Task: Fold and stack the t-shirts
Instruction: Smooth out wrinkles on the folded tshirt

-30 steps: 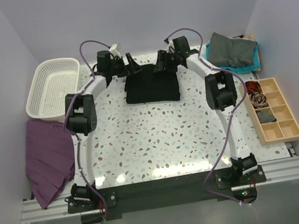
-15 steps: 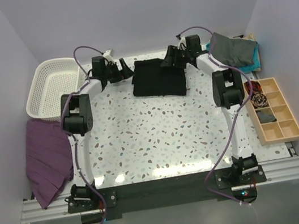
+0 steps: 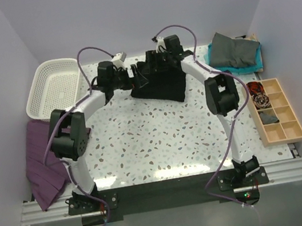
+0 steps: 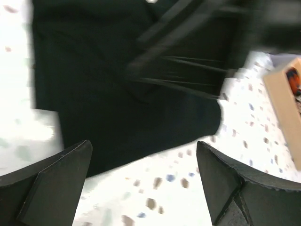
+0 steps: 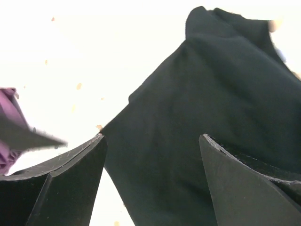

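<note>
The black t-shirt (image 3: 162, 83) lies folded and slightly skewed at the back middle of the table. My left gripper (image 3: 134, 79) is open and empty at the shirt's left edge; in the left wrist view (image 4: 143, 157) bare table shows between its fingers, and the black shirt (image 4: 117, 94) lies just beyond them. My right gripper (image 3: 154, 60) is open over the shirt's far edge; in the right wrist view (image 5: 151, 141) the black fabric (image 5: 202, 103) fills the gap below its fingers. A dark grey t-shirt (image 3: 233, 48) lies on a teal one (image 3: 250, 64) at the back right.
A white lattice basket (image 3: 55, 93) stands at the back left. A purple cloth (image 3: 46, 159) hangs over the table's left edge. A wooden compartment tray (image 3: 277, 110) with small items sits at the right edge, and also shows in the left wrist view (image 4: 287, 89).
The black shirt has shifted slightly right and turned. My right gripper has swung left over its far edge. My left gripper has risen at its left edge.
</note>
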`<state>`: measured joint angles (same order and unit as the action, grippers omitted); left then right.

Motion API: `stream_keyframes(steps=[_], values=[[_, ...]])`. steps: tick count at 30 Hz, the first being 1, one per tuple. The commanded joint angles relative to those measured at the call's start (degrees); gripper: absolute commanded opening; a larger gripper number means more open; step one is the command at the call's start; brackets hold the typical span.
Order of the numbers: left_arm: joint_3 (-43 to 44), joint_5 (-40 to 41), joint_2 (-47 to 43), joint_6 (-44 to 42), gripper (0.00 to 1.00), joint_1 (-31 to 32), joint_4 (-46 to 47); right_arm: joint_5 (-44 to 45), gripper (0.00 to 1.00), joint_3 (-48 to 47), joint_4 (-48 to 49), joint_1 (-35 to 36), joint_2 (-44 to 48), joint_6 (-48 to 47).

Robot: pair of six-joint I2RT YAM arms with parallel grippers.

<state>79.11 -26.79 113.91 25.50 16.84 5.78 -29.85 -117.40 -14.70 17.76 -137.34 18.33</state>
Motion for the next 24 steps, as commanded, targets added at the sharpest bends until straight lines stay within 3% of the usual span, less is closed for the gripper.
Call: stream_keyframes(steps=[1,6,13,20,24], values=[[-5.88,1.2,-7.37,-0.36,0.96,1.7,3.27,7.51,0.83,-6.61,-12.35,2.89,-4.16,-6.02],[-13.01,2.97,-17.12,0.95,0.96,1.79,4.41,10.33,0.83,3.83,-12.11,5.35,-0.31,-8.13],[-21.88,6.3,-31.54,1.66,0.96,2.32,2.92,13.5,0.83,27.89,-7.27,11.32,12.08,-9.89],[-26.37,7.97,-43.75,0.87,0.97,2.32,-2.35,15.95,0.84,48.74,-4.82,20.64,28.07,-7.0],[-28.65,9.21,-45.88,0.96,0.97,2.32,-3.23,17.54,0.85,57.45,-2.27,22.84,38.79,-2.95]])
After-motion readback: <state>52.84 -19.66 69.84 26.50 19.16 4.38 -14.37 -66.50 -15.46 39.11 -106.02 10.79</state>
